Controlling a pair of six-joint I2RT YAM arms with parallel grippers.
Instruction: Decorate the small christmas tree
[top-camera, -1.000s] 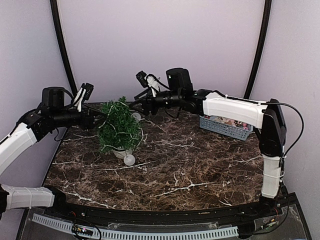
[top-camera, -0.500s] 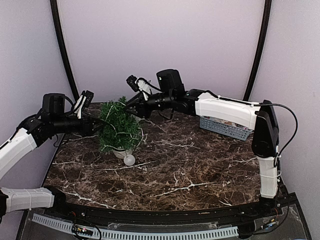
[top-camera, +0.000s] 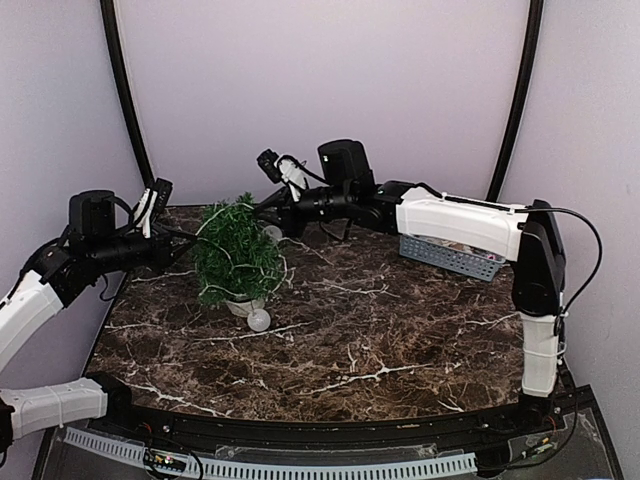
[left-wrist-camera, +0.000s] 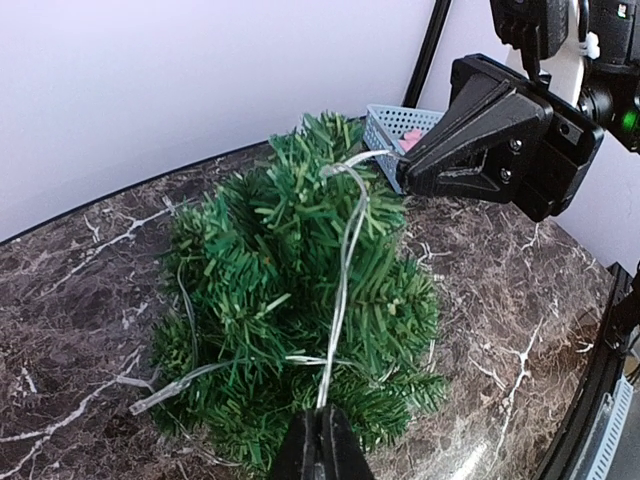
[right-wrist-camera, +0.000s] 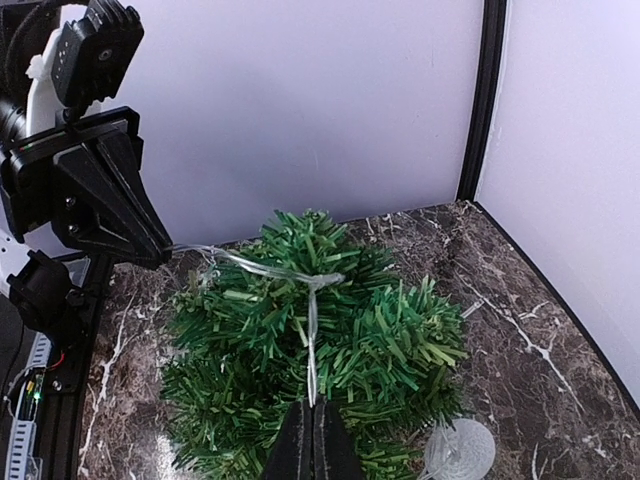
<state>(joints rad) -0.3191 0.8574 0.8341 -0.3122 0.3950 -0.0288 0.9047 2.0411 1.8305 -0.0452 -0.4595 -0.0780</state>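
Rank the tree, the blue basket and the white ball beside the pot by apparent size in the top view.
1. small christmas tree
2. blue basket, partly hidden, so less sure
3. white ball

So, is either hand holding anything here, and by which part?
Both. The left hand and right hand each pinch the clear light string draped over the small christmas tree, one stretch on either side of the treetop.

The top external camera looks down from behind the arm bases over the whole marble table (top-camera: 380, 350). Both wrist cameras face each other, close upon the small christmas tree (left-wrist-camera: 290, 300) and its light string (left-wrist-camera: 345, 250).
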